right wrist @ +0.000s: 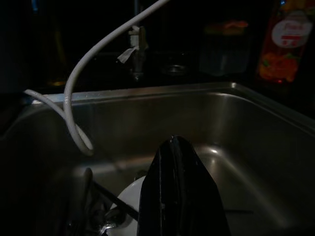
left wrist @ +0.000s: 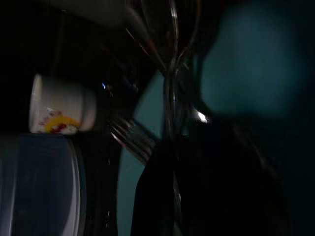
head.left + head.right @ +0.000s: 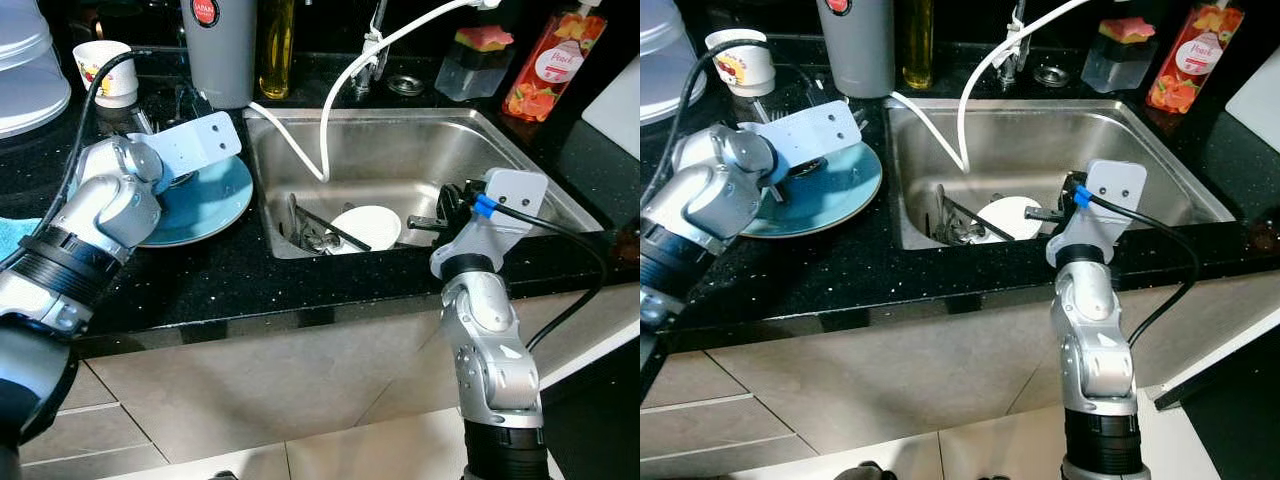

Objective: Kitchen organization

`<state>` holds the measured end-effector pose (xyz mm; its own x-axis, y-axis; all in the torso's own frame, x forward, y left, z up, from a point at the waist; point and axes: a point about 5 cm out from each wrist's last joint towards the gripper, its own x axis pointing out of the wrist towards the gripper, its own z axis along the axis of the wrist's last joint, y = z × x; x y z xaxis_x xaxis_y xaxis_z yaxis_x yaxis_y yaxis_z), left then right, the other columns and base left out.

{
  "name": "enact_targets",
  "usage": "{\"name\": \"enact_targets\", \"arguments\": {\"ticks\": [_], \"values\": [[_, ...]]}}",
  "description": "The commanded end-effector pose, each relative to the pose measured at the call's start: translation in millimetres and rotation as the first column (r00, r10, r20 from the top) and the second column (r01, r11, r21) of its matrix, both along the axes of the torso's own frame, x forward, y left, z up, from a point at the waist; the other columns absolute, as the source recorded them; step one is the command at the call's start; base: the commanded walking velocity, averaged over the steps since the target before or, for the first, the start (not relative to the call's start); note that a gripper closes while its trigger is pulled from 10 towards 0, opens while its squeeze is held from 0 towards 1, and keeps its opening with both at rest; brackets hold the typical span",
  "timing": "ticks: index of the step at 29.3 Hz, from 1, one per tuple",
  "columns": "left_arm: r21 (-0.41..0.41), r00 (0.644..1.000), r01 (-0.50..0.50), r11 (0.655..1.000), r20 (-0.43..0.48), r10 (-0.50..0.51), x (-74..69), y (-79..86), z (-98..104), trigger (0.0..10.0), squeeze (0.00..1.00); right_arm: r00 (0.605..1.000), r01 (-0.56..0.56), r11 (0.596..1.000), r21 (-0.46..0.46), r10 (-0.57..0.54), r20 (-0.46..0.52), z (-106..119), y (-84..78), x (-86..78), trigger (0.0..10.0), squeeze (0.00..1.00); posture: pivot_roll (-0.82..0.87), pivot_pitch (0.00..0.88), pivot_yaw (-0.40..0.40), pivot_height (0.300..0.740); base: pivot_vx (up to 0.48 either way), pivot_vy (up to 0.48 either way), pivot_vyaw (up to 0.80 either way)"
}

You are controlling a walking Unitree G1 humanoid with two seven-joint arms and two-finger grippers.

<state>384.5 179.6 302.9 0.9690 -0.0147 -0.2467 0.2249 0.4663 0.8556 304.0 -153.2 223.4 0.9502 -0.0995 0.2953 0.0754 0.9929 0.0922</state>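
Observation:
A blue plate (image 3: 215, 205) lies on the black counter left of the steel sink (image 3: 400, 150). My left gripper (image 3: 183, 180) hovers low over the plate's back edge, its tips hidden behind the wrist bracket. In the left wrist view a fork (image 2: 130, 137) and other thin metal utensils run out from the gripper (image 2: 172, 142) over the plate. In the sink lie a white dish (image 3: 368, 225) and several utensils (image 3: 315, 235). My right gripper (image 3: 443, 215) hangs shut and empty over the sink's front right, just right of the dish.
A white hose (image 3: 335, 95) loops from the tap into the sink. Behind stand a printed cup (image 3: 105, 72), a grey canister (image 3: 220, 50), an oil bottle (image 3: 277, 45), a sponge holder (image 3: 475, 62) and a peach bottle (image 3: 552, 60). A blue cloth (image 3: 15, 235) lies far left.

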Motion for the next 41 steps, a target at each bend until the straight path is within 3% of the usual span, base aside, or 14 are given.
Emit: {"name": "enact_targets", "arguments": {"ticks": [1, 2, 3, 6, 8, 11, 16, 19, 25, 28, 31, 35, 38, 41], "values": [[-0.087, 0.993, 0.06, 0.994, 0.107, -0.05, 0.3, -13.6, 22, 10.0, 0.0, 1.0, 0.001, 1.0, 0.003, -0.001, -0.003, 0, -2.0, 0.1, 10.0, 0.0, 0.24, 0.098, -0.103, 0.74, 0.0, 0.0, 0.0], [-0.087, 0.993, 0.06, 0.994, 0.107, -0.05, 0.3, -13.6, 22, 10.0, 0.0, 1.0, 0.001, 1.0, 0.003, -0.001, -0.003, 0, -2.0, 0.1, 10.0, 0.0, 0.24, 0.098, -0.103, 0.74, 0.0, 0.0, 0.0], [-0.192, 0.984, 0.094, 0.977, 0.167, -0.062, -2.1, -18.2, 39, 10.0, 0.0, 1.0, 0.0, 1.0, 0.003, 0.0, -0.002, 0, -1.6, 0.4, 10.0, 0.0, 0.24, 0.095, -0.102, 0.74, 0.0, 0.0, 0.0], [-0.263, 0.98, 0.106, 0.959, 0.191, -0.056, -3.8, -18.9, 49, 10.0, 0.0, 1.0, 0.0, 1.0, 0.003, 0.0, -0.001, 0, -1.5, 0.5, 10.0, 0.0, 0.24, 0.095, -0.102, 0.74, 0.0, 0.0, 0.0], [-0.369, 0.979, 0.119, 0.922, 0.199, -0.047, -5.3, -19.8, 58, 10.0, 0.0, 1.0, 0.001, 1.0, 0.003, -0.001, -0.001, 0, -1.8, 0.6, 10.0, 0.0, 0.24, 0.091, -0.102, 0.74, 0.0, 0.0, 0.0], [-0.384, 0.977, 0.123, 0.915, 0.208, -0.044, -5.4, -19.9, 60, 10.0, 0.0, 1.0, 0.001, 1.0, 0.003, -0.001, -0.001, 0, -1.8, 0.7, 10.0, 0.0, 0.24, 0.09, -0.102, 0.74, 0.0, 0.0, 0.0], [-0.491, 0.951, 0.1, 0.865, 0.302, 0.062, -2.4, -13.4, 73, 10.0, 0.0, 1.0, -0.001, 1.0, 0.002, 0.001, 0.001, 0, -1.8, 1.5, 10.0, 0.0, 0.24, 0.083, -0.104, 0.74, 0.0, 0.0, 0.0], [-0.483, 0.947, 0.119, 0.867, 0.317, 0.047, -1.4, -18.3, 72, 10.0, 0.0, 1.0, -0.002, 1.0, 0.001, 0.002, 0.002, 1, -1.6, 1.7, 10.0, 0.0, 0.24, 0.083, -0.104, 0.74, 0.0, 0.0, 0.0], [-0.476, 0.966, 0.218, 0.852, 0.23, -0.118, 6.8, -68.1, 46, 10.0, 0.0, 1.0, -0.004, 1.0, 0.003, 0.004, 0.007, 1, 0.5, 3.1, 10.0, 0.0, 0.24, 0.071, -0.09, 0.74, 0.0, 0.0, 0.0], [-0.423, 0.96, 0.262, 0.867, 0.202, -0.192, 7.2, -90.6, 33, 10.0, 0.0, 1.0, 0.001, 1.0, 0.005, -0.001, 0.005, 0, 0.5, 1.9, 10.0, 0.0, 0.23, 0.071, -0.082, 0.74, 0.0, 0.0, 0.0], [-0.445, 0.945, 0.323, 0.835, 0.191, -0.264, 8.0, -126.7, 16, 10.0, 0.0, 1.0, 0.01, 1.0, 0.01, -0.01, 0.002, -2, 0.6, 0.6, 10.0, 0.0, 0.23, 0.07, -0.062, 0.74, 0.0, 0.0, 0.0], [-0.485, 0.947, 0.32, 0.814, 0.179, -0.265, 9.9, -142.5, 1, 10.0, 0.0, 1.0, 0.015, 1.0, 0.013, -0.015, 0.007, -1, 1.1, 0.6, 10.0, 0.0, 0.23, 0.067, -0.055, 0.74, 0.0, 0.0, 0.0], [-0.596, 0.95, 0.289, 0.749, 0.081, -0.301, 9.3, -155.1, -23, 10.0, 0.0, 1.0, 0.022, 1.0, 0.016, -0.022, 0.01, 0, -0.1, 0.3, 10.0, 0.0, 0.22, 0.071, -0.052, 0.74, 0.0, 0.0, 0.0], [-0.638, 0.951, 0.26, 0.725, 0.037, -0.308, 9.7, -156.4, -32, 10.0, 0.0, 1.0, 0.024, 1.0, 0.014, -0.024, 0.009, -1, -1.2, -0.7, 10.0, 0.0, 0.22, 0.073, -0.052, 0.74, 0.0, 0.0, 0.0]]}}
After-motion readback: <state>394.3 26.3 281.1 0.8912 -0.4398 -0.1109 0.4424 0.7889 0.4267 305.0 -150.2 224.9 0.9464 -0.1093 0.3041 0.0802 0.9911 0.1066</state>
